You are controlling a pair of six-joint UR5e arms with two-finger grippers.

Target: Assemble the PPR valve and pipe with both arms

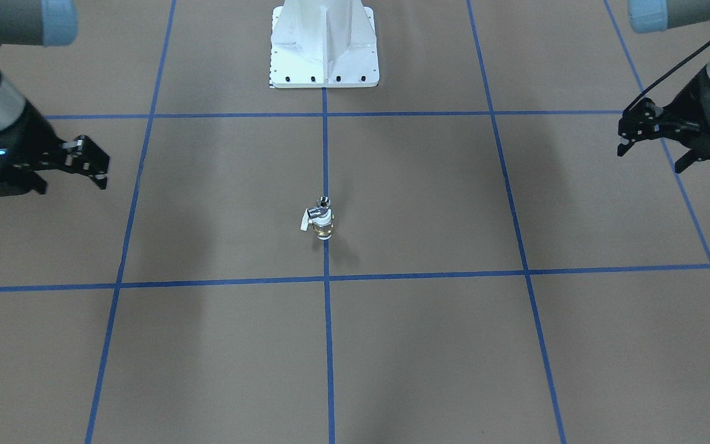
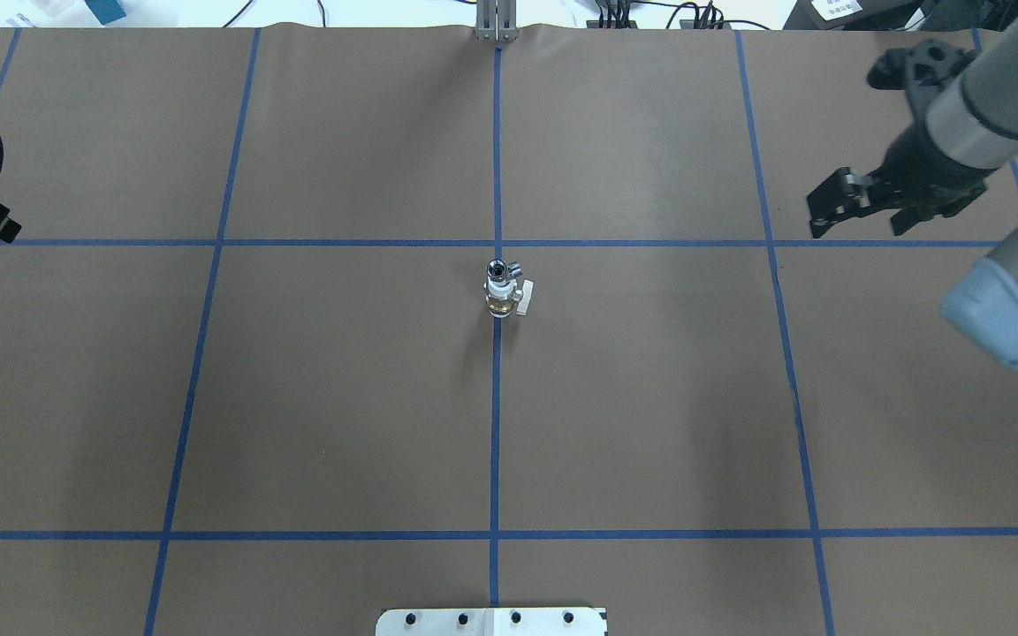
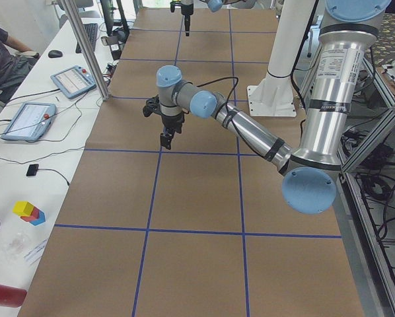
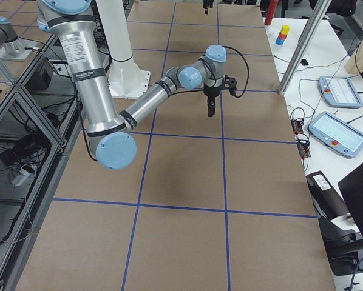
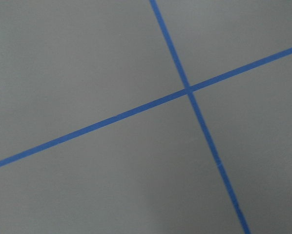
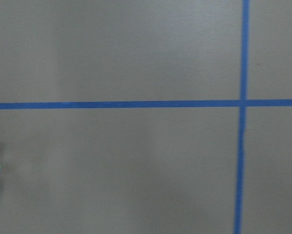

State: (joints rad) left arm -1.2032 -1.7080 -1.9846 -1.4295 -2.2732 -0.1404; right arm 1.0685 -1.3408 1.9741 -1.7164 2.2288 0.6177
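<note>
The PPR valve stands upright at the table's centre on the blue middle line, with a brass middle, a white collar and a pale lever. The short silvery pipe sits on top of it, round mouth up. Both show in the overhead view, the valve and the pipe. My left gripper is open and empty, far off to one side. My right gripper is open and empty, far off to the other side, and it shows in the overhead view. The wrist views show only paper and tape, but for a white bit of the valve at the left edge of the right one.
The white bolted pedestal stands at the robot's side of the table. Blue tape lines grid the brown paper. Operators' desks with tablets and a metal post lie beyond the far edge.
</note>
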